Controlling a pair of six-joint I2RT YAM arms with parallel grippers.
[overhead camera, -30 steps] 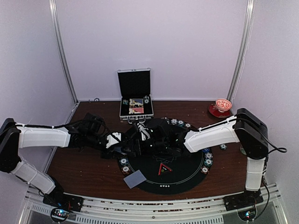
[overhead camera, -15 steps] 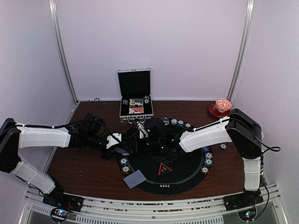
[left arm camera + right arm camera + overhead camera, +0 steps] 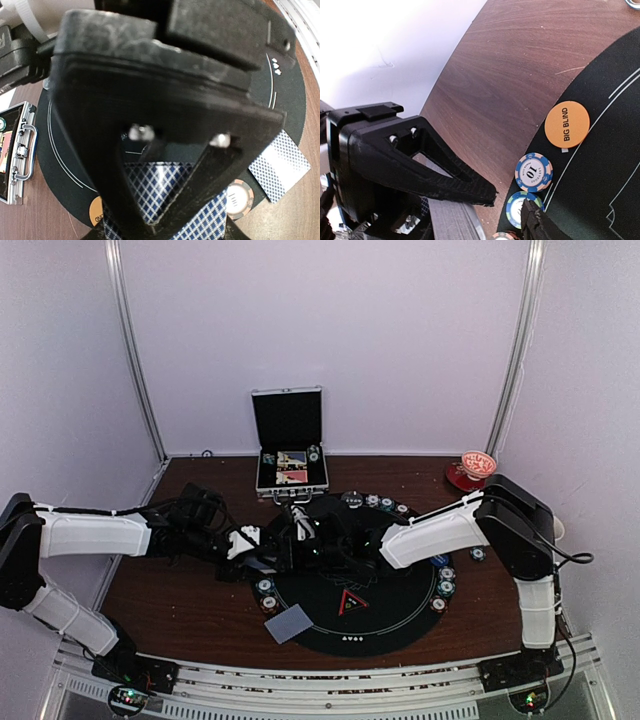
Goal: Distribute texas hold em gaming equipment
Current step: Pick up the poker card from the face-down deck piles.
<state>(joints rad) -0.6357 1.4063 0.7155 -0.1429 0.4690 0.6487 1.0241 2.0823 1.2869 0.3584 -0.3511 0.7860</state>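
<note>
Both arms reach in from the sides and meet over the far left part of the round black mat [image 3: 390, 615]. Our left gripper [image 3: 270, 550] is clamped on a stack of playing cards [image 3: 160, 200], blue-diamond backs up, held above the mat. Our right gripper [image 3: 512, 210] sits just beside it with its jaws apart. We see the table [image 3: 510, 65] through the gap and nothing gripped there, though the ribbed side of a stack shows close under one finger.

Along the mat's left rim we find the orange BIG BLIND disc [image 3: 567, 124] just inside the edge. A blue-striped chip [image 3: 534, 172] and a teal chip [image 3: 517, 206] lie on the rim itself. More chips [image 3: 441, 580] ring the right and far edges. A single card [image 3: 289, 623] lies face down at the near left rim, partly over the wood.

The open silver case [image 3: 290, 455] stands at the far edge, and a red dish [image 3: 472, 470] in the far right corner. Bare wood shows left of the mat.
</note>
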